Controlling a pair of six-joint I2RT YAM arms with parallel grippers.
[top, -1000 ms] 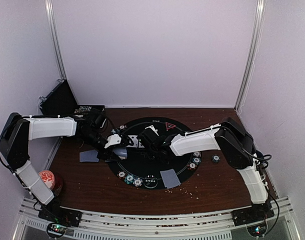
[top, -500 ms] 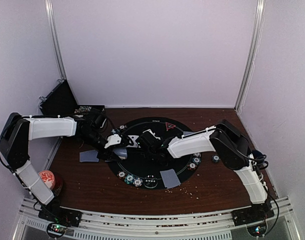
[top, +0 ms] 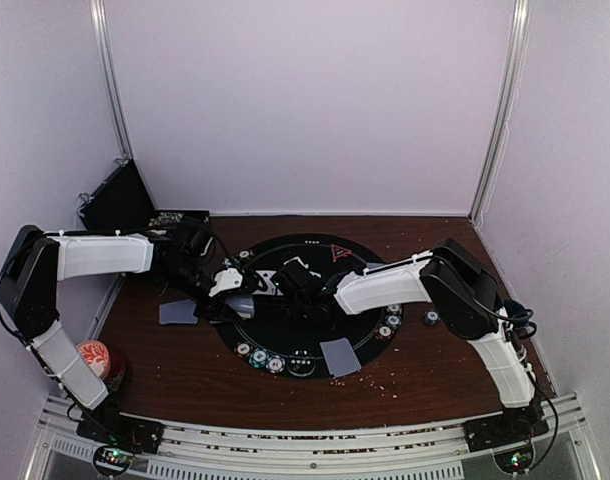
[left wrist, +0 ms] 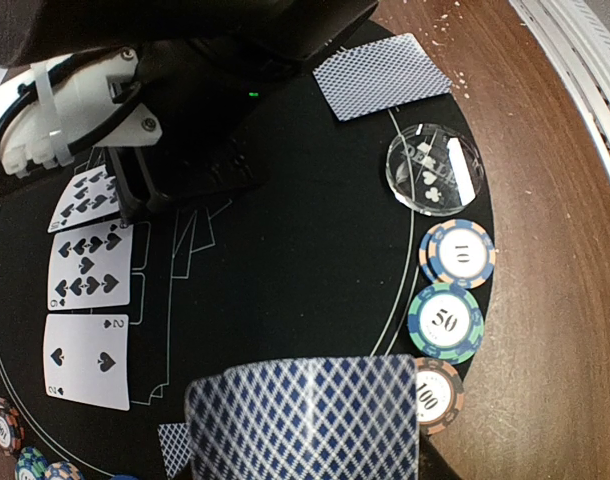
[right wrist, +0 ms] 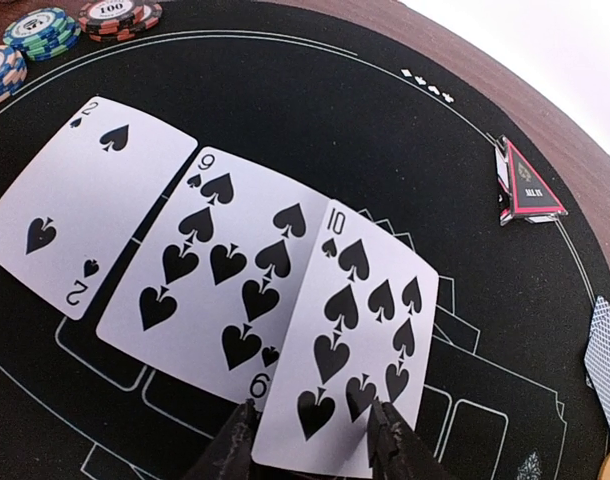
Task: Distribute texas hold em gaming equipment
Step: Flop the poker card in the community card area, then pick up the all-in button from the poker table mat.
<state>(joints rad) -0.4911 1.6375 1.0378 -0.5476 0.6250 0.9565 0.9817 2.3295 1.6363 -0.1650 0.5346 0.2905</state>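
Currently the ten of spades is seen face up on the black round mat at the middle of the worktop, overlapping the nine of spades, with the two of spades beside that. One short end of the ten is straddled by the right gripper, its fingers set narrowly apart with nothing gripped. A deck of blue-backed cards is clamped in the left gripper over the mat's left side. Striped chips are ranged along the mat's near edge.

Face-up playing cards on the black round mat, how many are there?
3, in a row: two of spades, nine of spades, and ten of spades overlapping the nine, between the fingers of the right gripper. Others may hide under the arms.
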